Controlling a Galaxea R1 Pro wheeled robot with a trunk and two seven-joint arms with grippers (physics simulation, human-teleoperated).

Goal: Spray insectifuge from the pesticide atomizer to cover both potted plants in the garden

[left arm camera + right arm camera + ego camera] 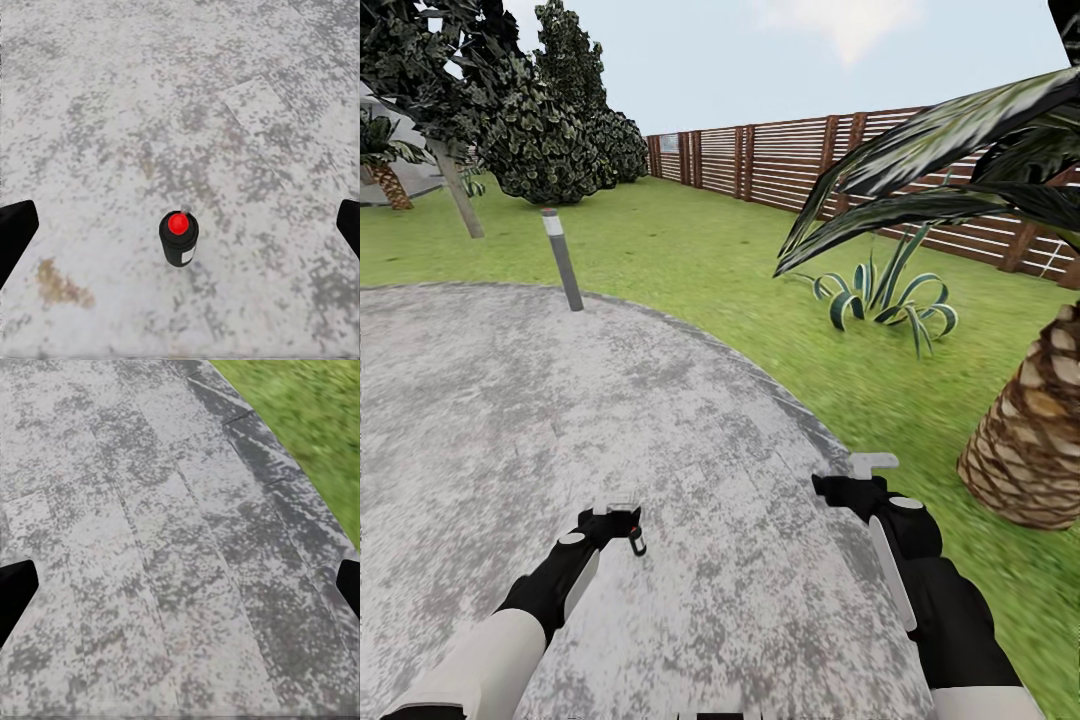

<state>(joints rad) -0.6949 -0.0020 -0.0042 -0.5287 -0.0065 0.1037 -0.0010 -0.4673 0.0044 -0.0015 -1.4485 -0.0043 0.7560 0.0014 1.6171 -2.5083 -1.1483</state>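
Both arms reach forward over a round grey stone patio (510,400) bordered by lawn (700,250). A small dark bottle (178,240) with a red cap stands on the stone below the left claw (618,512); in the left wrist view it stands apart from both black fingertips (15,232), which sit wide at the edges, so the claw is released. The right claw (865,478) is likewise spread, over bare stone near the grass edge. A grey bollard (562,258) stands at the patio's far rim. A palm trunk (1035,440) rises at right, a striped spiky plant (885,295) beyond it, before a slatted fence (790,160).
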